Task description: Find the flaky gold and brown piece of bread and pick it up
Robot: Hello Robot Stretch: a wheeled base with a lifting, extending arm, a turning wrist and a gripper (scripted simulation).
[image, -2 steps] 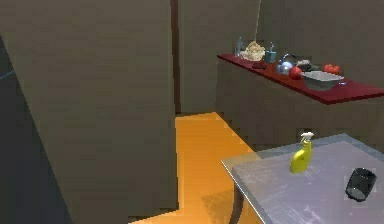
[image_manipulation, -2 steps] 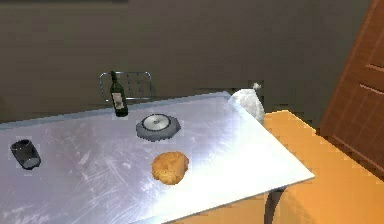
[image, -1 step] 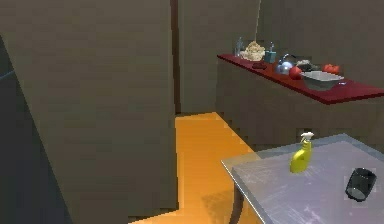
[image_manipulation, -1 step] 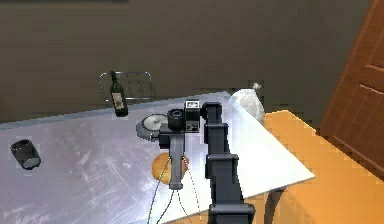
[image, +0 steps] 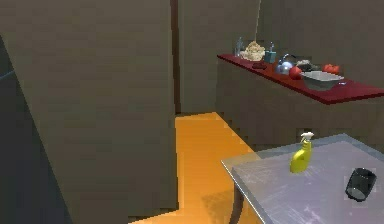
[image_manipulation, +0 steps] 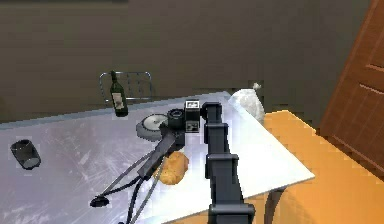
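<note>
One golden-brown piece of bread [image_manipulation: 176, 168] lies on the grey table [image_manipulation: 70, 135], just beside the gripper [image_manipulation: 115, 203] on the arm side view's right, between it and the arm [image_manipulation: 222, 170]. Its long axis seems to run roughly alongside the gripper's. We cannot tell whether the gripper holds anything. A dark bottle [image_manipulation: 119, 93] stands well apart.

A yellow spray bottle [image: 301, 155] stands upright on the grey surface [image: 290, 190], near a dark rounded object [image: 360, 183]. Past the orange floor [image: 200, 150], a red surface [image: 352, 92] carries red fruits [image: 295, 71] and a grey tray [image: 322, 79]. In the arm side view, a dark bottle [image_manipulation: 119, 95] stands upright near a round disc [image_manipulation: 153, 126].
</note>
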